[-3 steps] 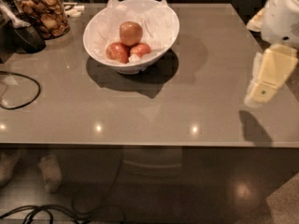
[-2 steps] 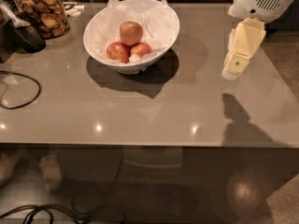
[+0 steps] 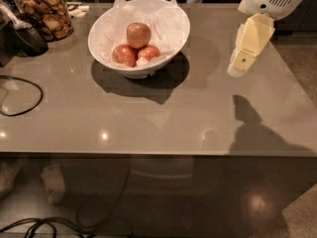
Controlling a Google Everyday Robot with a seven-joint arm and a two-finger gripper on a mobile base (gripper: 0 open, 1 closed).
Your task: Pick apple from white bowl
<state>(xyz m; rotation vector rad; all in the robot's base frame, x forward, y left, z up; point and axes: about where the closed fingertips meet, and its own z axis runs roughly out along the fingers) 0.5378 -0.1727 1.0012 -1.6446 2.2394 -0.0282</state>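
The white bowl (image 3: 168,38), lined with crinkled white paper, stands at the back middle of the grey table. The apple (image 3: 138,34), golden-brown to red, lies on top of two smaller, redder apples (image 3: 125,55) in it. My gripper (image 3: 237,68) hangs from the white arm at the upper right, pale yellow, pointing down and left. It is above the table, to the right of the bowl and well apart from it. It holds nothing.
A glass jar of brown snacks (image 3: 45,14) stands at the back left, beside a dark object (image 3: 27,39). A black cable (image 3: 20,95) loops on the table's left edge. The table's front edge (image 3: 158,153) runs across the view.
My arm and gripper have moved left and toward the far side of the table, closer to the bowl. The bowl and apples have not moved.
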